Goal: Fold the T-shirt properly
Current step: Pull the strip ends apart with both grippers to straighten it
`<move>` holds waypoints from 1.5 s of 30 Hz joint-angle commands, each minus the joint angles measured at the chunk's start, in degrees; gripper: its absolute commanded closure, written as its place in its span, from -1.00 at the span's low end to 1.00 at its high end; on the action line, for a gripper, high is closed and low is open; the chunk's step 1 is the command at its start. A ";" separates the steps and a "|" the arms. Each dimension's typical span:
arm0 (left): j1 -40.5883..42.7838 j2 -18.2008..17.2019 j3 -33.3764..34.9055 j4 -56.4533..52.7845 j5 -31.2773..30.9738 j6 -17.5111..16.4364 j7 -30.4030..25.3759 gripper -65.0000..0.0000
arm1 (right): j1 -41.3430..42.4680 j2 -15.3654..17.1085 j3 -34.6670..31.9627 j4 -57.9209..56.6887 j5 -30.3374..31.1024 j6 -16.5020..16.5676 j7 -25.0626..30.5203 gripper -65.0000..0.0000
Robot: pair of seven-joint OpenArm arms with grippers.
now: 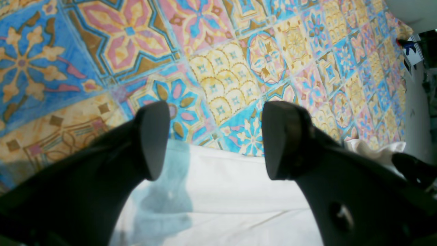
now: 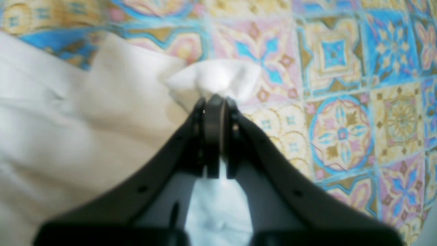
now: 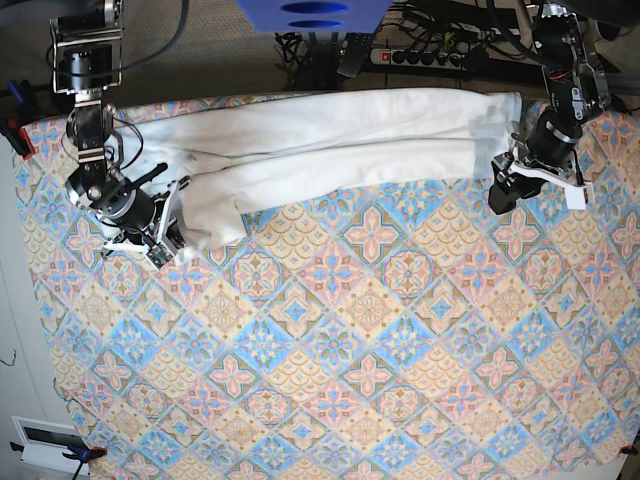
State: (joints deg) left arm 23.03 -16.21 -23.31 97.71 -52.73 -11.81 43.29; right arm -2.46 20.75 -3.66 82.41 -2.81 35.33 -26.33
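Observation:
The white T-shirt [image 3: 330, 140] lies bunched in a long band across the far side of the table, its plain side up. On the left of the base view, my right gripper [image 3: 170, 240] sits at the shirt's lower left end. The right wrist view shows the right gripper [image 2: 213, 102] shut on a puckered fold of the white T-shirt [image 2: 102, 119]. My left gripper [image 3: 503, 190] is at the band's right end. From the left wrist, the left gripper [image 1: 216, 140] stands partly open over the T-shirt's edge [image 1: 222, 191], with nothing between its fingers.
A tablecloth [image 3: 350, 340] with colourful tile patterns covers the whole table. A blue object [image 3: 310, 15] and a power strip [image 3: 430, 55] with cables lie beyond the far edge. A red clamp [image 3: 15, 130] holds the cloth at the left edge.

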 commanded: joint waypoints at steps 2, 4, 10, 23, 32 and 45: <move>-0.13 -0.80 -0.38 0.88 -0.85 -0.36 -0.87 -0.29 | -2.68 1.18 2.65 5.46 0.57 -0.21 -0.79 1.00; -0.13 -0.80 -0.38 0.88 -0.85 -0.36 -0.87 -0.29 | -5.94 1.18 4.06 9.50 0.57 -0.21 -1.85 1.00; -0.04 -0.80 -0.38 0.88 -0.85 -0.36 -0.87 -0.29 | -16.05 1.18 9.16 18.29 0.48 -0.21 -2.11 1.00; 0.14 -1.16 -0.38 0.79 -0.50 -0.36 -0.87 -0.29 | -25.54 1.18 10.21 19.52 0.04 -0.21 -5.28 0.86; 0.31 -5.20 -0.21 0.71 0.99 -0.45 8.98 -0.30 | -25.89 1.09 18.12 25.15 0.30 -0.21 -8.44 0.36; 4.71 -9.86 0.15 0.27 9.87 -0.54 13.90 -0.31 | -25.54 -4.18 18.03 26.38 0.22 -0.21 -7.21 0.40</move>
State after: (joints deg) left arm 27.66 -25.15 -22.94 97.34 -42.22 -12.21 57.58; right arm -28.16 15.79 13.89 107.74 -2.85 35.64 -34.54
